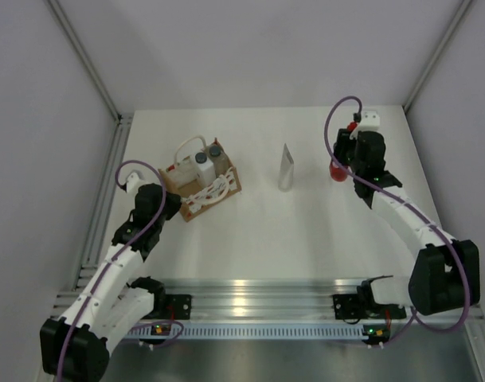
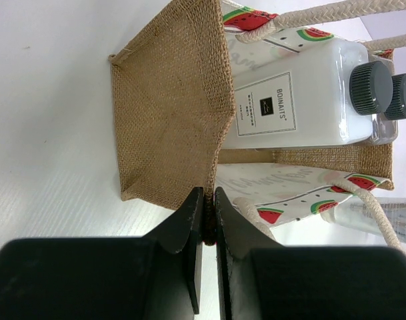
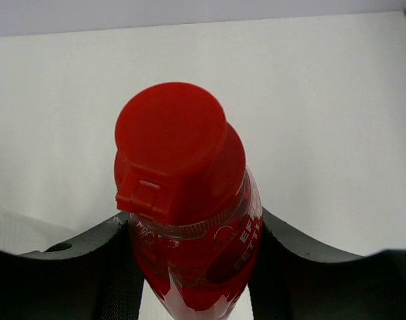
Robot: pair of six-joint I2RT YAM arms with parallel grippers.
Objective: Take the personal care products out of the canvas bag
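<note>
The tan canvas bag (image 1: 204, 185) stands at the left of the table with its white loop handles up. My left gripper (image 1: 177, 204) is shut on the bag's woven near edge (image 2: 209, 167). Inside the bag are a white bottle (image 2: 289, 100) with a dark grey cap (image 2: 370, 87) and, behind it, a second dark-capped bottle (image 1: 217, 157). A flat silvery tube (image 1: 287, 167) stands upright on the table mid-way across. At the far right my right gripper (image 1: 340, 169) is shut on the red bottle (image 3: 196, 253), below its red cap (image 3: 173, 147), with a finger against each side.
Grey walls and metal posts close in the white table (image 1: 306, 231) at the back and both sides. A ribbed aluminium rail (image 1: 250, 298) with the arm bases runs along the near edge.
</note>
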